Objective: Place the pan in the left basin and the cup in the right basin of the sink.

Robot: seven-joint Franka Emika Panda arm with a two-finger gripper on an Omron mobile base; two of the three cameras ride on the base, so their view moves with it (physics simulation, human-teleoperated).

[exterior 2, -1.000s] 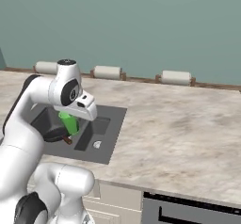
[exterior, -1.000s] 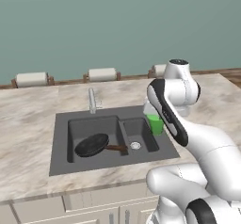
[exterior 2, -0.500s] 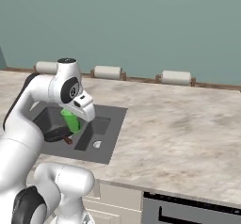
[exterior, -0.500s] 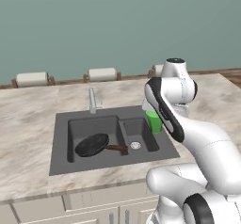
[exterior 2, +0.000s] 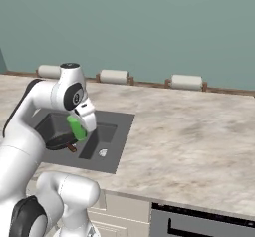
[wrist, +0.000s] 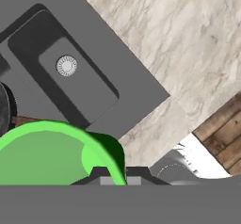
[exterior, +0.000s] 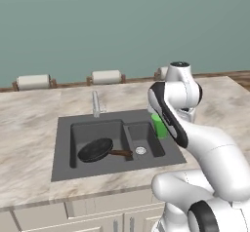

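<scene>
Left base view shows the pan (exterior: 96, 149) already lying in the left basin (exterior: 80, 131); the end effector (wrist: 113, 171) grips the cup (exterior: 159, 125) above the sink's (exterior: 63, 167) right rim, right basin (exterior: 146, 139) unfilled.

The table (exterior: 29, 128) is light marble with brown swirls. A dark grey sink (exterior: 114, 143) is set into it. A silver faucet (exterior: 96, 103) stands at the back edge of the sink. Along the far edge of the table, by the green wall, lie three white rolls (exterior: 106, 77) in a row, well apart from each other.
</scene>
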